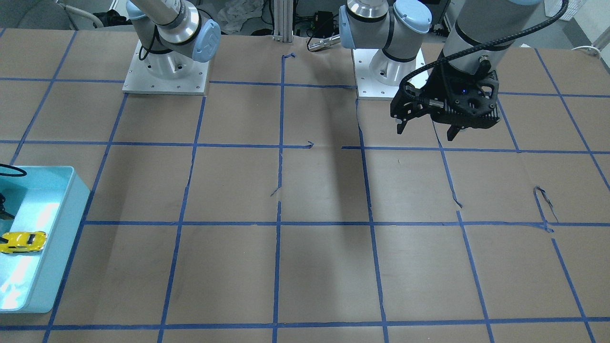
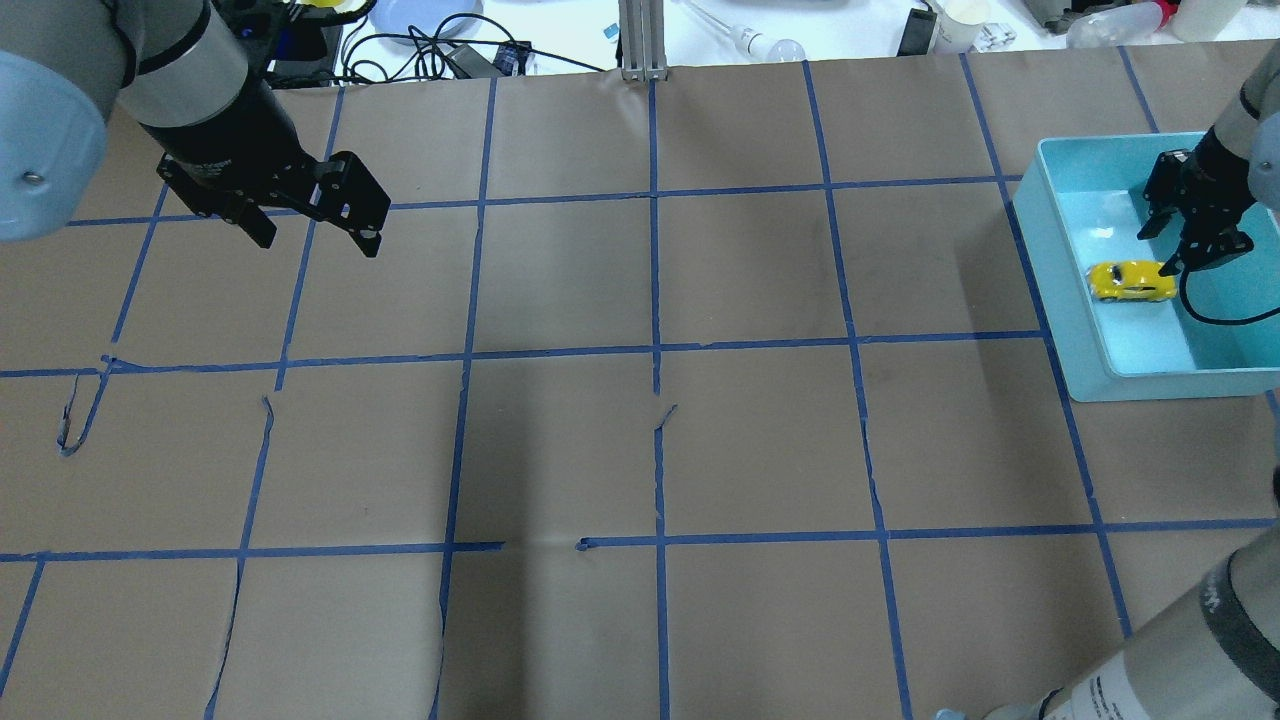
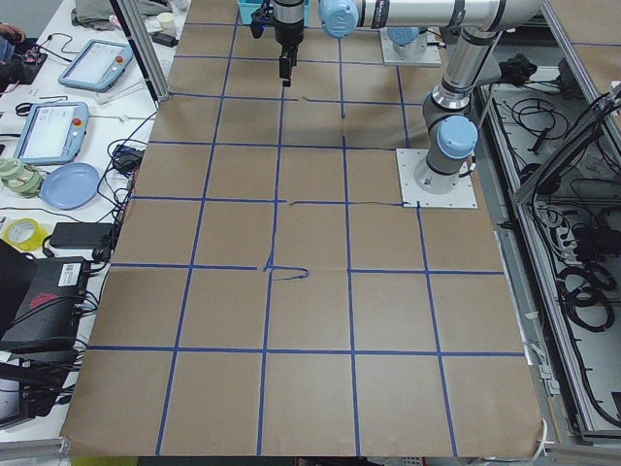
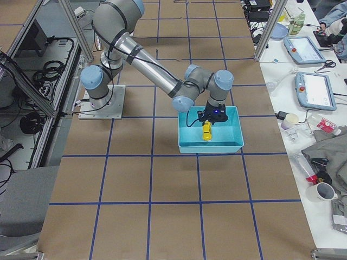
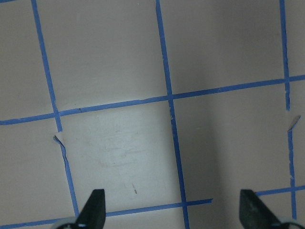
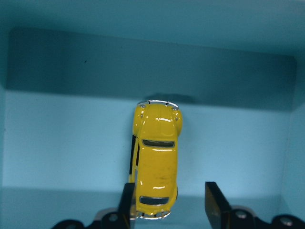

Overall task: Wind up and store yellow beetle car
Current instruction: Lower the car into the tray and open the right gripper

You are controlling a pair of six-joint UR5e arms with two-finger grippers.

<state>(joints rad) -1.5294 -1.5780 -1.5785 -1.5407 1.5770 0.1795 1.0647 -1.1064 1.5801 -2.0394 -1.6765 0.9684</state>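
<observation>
The yellow beetle car [image 2: 1131, 281] lies on its wheels on the floor of a light-blue bin [image 2: 1060, 310] at the table's right end. It also shows in the front-facing view [image 1: 23, 241] and the exterior right view [image 4: 207, 131]. My right gripper [image 2: 1165, 248] is down inside the bin, open. In the right wrist view the car [image 6: 156, 157] has its near end between the fingers [image 6: 213, 202], with a gap on one side. My left gripper [image 2: 318, 245] hangs open and empty above the table's far left; it also shows in the front-facing view [image 1: 426, 132].
The table is brown paper with a blue tape grid [image 2: 655, 355]. The bin's walls [image 6: 143, 57] stand close around the car and the right gripper. The left wrist view shows only paper and tape [image 5: 169, 98]. Cables and clutter lie beyond the far edge [image 2: 450, 40].
</observation>
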